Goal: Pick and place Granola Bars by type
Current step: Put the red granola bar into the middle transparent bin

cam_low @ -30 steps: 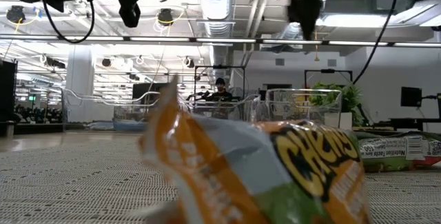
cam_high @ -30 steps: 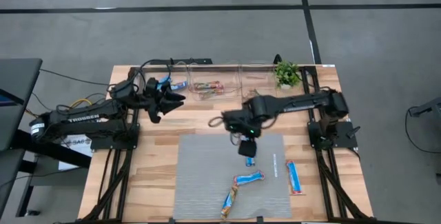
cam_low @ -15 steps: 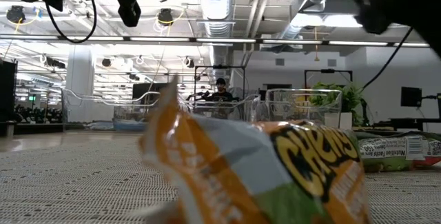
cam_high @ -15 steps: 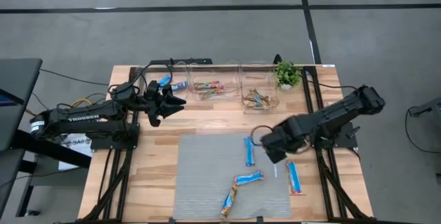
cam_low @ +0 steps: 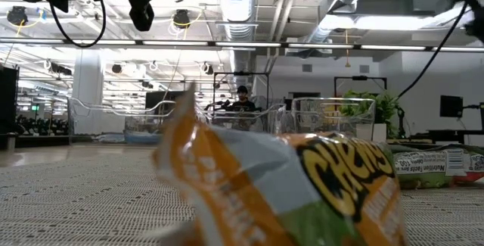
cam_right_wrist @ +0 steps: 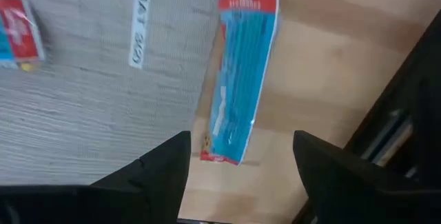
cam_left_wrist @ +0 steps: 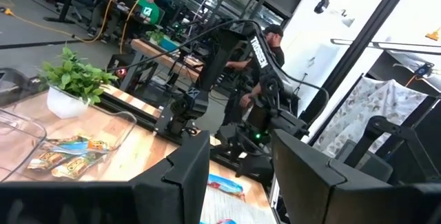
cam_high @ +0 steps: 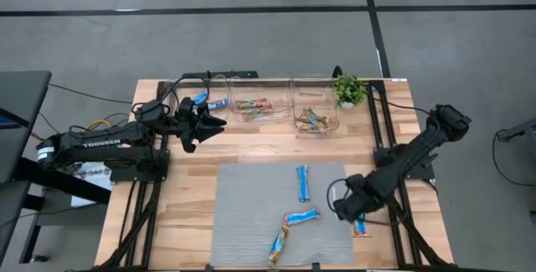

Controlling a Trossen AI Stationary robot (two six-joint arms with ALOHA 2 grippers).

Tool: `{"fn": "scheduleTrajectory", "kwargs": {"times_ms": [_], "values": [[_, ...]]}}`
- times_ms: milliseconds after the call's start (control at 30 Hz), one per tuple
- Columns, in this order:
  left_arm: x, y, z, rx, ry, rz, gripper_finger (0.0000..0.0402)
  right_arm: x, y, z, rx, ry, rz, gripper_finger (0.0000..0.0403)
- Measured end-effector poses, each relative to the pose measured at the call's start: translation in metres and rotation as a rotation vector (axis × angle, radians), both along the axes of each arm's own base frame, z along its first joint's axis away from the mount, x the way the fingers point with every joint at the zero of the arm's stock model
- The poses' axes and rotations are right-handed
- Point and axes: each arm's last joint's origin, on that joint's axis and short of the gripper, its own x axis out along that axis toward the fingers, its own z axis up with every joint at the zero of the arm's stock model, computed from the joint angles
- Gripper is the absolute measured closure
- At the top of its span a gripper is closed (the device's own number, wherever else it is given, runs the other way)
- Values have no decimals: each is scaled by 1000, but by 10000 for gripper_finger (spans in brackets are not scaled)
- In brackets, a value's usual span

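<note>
At the upper left of the high view the left gripper (cam_high: 216, 122) hangs by the clear bins (cam_high: 261, 107), fingers apart and holding nothing. The grey mat (cam_high: 243, 213) carries three loose bars. Lower right, the right gripper (cam_high: 347, 207) hovers spread wide and empty over a blue bar (cam_right_wrist: 239, 104) just off the mat's edge on the wooden table (cam_right_wrist: 324, 79). Its long axis runs roughly top to bottom, between the fingers (cam_right_wrist: 155, 165), and the right arm is far nearer.

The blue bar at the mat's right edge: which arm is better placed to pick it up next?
Right. The right gripper hangs open directly over the blue bar, while the left gripper is far away beside the bins.
</note>
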Motion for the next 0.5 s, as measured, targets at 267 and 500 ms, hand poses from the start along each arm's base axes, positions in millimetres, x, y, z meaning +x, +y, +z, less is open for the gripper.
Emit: {"fn": "scheduleTrajectory", "kwargs": {"times_ms": [267,500], "values": [[0,0,-2,-5,16,1,254,-4,16,-21,-21,25,10,155],[0,0,-2,-7,20,2,254,4,23,-38,-35,29,50,155]]}}
